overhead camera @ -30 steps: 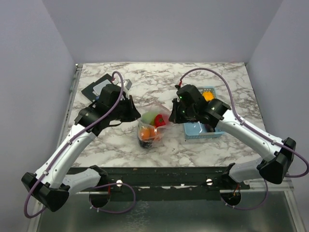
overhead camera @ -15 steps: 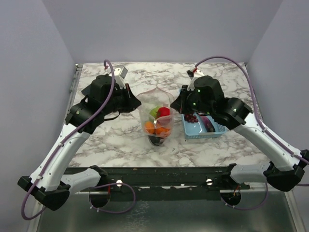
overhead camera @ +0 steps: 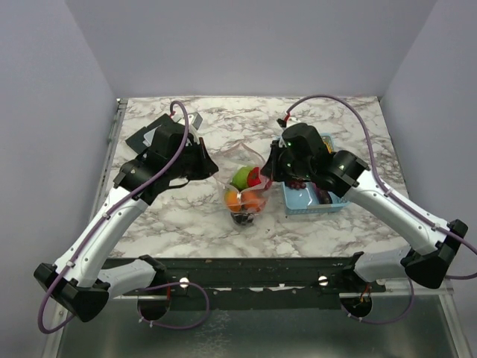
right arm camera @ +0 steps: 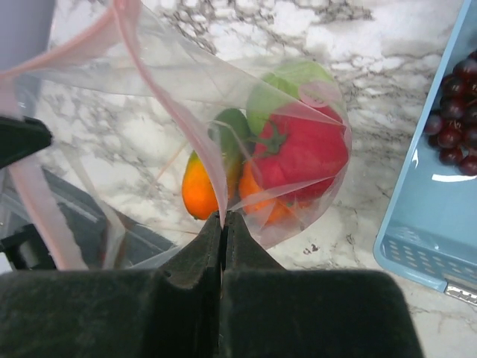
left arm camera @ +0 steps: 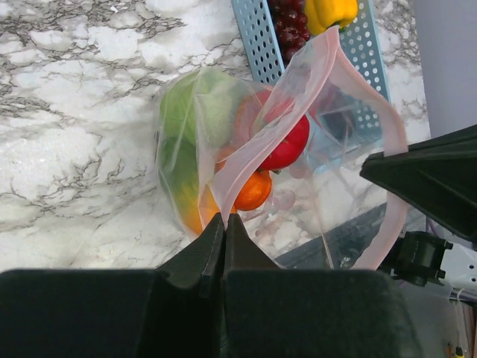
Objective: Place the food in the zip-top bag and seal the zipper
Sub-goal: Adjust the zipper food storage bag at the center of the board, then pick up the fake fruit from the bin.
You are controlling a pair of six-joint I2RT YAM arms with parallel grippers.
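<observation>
both arms reach in over the marbled bench (overhead camera: 328, 112) toward its middle; the zip-top bag (overhead camera: 244, 195) hangs between them, somewhat nearer the near edge than the far one, mouth up and pulled open; cannot tell whether its bottom rests on the bench; left gripper (left arm camera: 224, 218) closed right down, fingertips pinching the bag's rim on the left side, on the zipper (left arm camera: 261, 145); right gripper (right arm camera: 223, 216) likewise closed tight, pinching the opposite rim; the pinkish-red strip runs up from each pinch and loops round the gaping mouth, not pressed together; inside the bag: red tomato (right arm camera: 302, 153) with a green stalk, green cabbage (left arm camera: 186, 112) touching it, green-and-orange mango (right arm camera: 200, 195) lower down; more orange shows under the tomato, one piece or two cannot be told; a dark lump (overhead camera: 242, 218) at the very bottom, too small to name; light-blue slotted basket (right arm camera: 417, 246) stands just right of the bag, toward the bench's right edge, apart from the plastic; in it dark grapes (right arm camera: 455, 112) and a yellow bell pepper (left arm camera: 332, 11) just beside them; flat black pad (overhead camera: 141, 138) near the far-left corner of the bench, partly hidden by the left arm.
</observation>
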